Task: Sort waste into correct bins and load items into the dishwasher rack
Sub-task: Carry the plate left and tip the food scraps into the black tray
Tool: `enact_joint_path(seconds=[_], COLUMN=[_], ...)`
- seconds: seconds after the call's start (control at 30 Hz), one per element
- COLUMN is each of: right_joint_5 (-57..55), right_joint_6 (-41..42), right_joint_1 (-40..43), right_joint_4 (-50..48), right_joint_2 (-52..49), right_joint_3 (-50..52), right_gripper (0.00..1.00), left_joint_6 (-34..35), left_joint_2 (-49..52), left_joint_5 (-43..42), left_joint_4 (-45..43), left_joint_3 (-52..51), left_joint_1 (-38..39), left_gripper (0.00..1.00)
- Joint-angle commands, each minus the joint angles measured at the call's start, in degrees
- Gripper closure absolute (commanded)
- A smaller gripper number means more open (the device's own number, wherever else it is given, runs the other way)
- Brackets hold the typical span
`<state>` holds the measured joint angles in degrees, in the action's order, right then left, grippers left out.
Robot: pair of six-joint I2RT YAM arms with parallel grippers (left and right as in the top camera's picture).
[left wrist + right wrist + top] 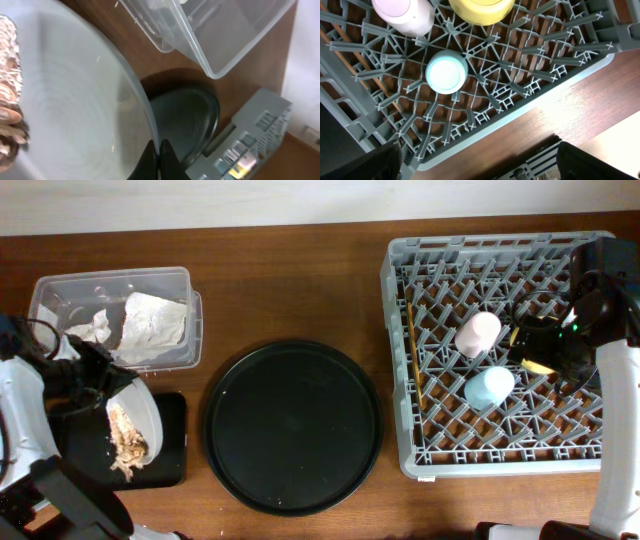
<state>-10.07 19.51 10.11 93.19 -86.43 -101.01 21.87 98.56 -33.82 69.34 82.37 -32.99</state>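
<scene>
- Tipping steeply over the shallow black tray [176, 452] at the left edge of the table, the round white-grey plate [141, 406] carries beige-brown food scraps [126, 442] bunched at its lower edge, some apparently already on the tray.
- The left gripper [159, 159] pinches the plate's rim, its jaws closed down onto the thin edge.
- Just behind, the clear plastic tub [58, 288] holds crumpled white paper napkins [150, 326]. No gold-brown wrapper can be made out in any view.
- The large round black tray [293, 425] sits at mid-table with nothing on it.
- On the right, the grey dishwasher rack [500, 462] already holds the pink cup [478, 333], the light-blue cup [489, 387], the yellow bowl [481, 6] and the wooden chopsticks [411, 345] along its left side.
- The right gripper [477, 155] hovers over the rack, jaws spread wide and holding nothing.
- Judged from this, the task is nearly finished: emptying the scraps and racking the plate are what is left.
</scene>
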Motion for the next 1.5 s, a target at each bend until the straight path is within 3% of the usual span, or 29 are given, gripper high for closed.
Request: enact_joint_path(seconds=[0.0,0.07,0.3,0.47,0.73,0.9,0.93,1.2,1.27,1.43,1.47], right_joint_5=[-0.94,-0.94,-0.94,-0.94,-0.94,-0.94,-0.94,-0.94,-0.94,-0.94,-0.94], right_joint_6=[0.72,0.72,0.72,0.72,0.72,0.72,0.72,0.72,0.72,0.72,0.72], right_joint_1=[0.46,0.46,0.46,0.46,0.46,0.46,0.46,0.46,0.46,0.46,0.46], right_joint_4=[0.00,-0.02,-0.02,0.00,0.00,0.00,0.00,0.00,0.00,0.00,0.00], right_joint_2=[-0.20,-0.20,-0.20,-0.20,-0.20,-0.20,-0.20,-0.20,-0.20,-0.20,-0.20], right_joint_3=[0.22,0.22,0.22,0.22,0.22,0.22,0.22,0.22,0.22,0.22,0.22], right_gripper=[0.02,0.01,0.01,0.01,0.01,0.01,0.01,0.01,0.01,0.01,0.01], left_joint_6=[-5.53,-5.75,-15.85,-24.85,-32.11,-32.35,-35.63,-39.69,-41.81,-42.38,-45.86], left_joint_2=[-1.20,-1.20,-1.20,-1.20,-1.20,-1.20,-1.20,-1.20,-1.20,-1.20,-1.27], left_joint_5=[-8.70,-9.07,-17.66,-29.49,-39.71,-41.72,-45.16,-48.59,-46.53,-44.81,-44.37], left_joint_4=[2.12,3.78,10.05,12.70,12.26,13.51,14.56,15.08,20.39,23.47,27.52], left_joint_3=[0.83,0.83,0.83,-0.37,-7.52,-8.48,-8.96,-11.96,-11.96,-11.96,-11.96], left_joint_1=[-3.04,-5.33,-14.73,-20.74,-25.57,-29.07,-29.70,-30.34,-30.34,-30.34,-30.27], left_gripper=[0.99,0.99,0.99,0.99,0.99,0.99,0.99,0.99,0.99,0.99,0.99])
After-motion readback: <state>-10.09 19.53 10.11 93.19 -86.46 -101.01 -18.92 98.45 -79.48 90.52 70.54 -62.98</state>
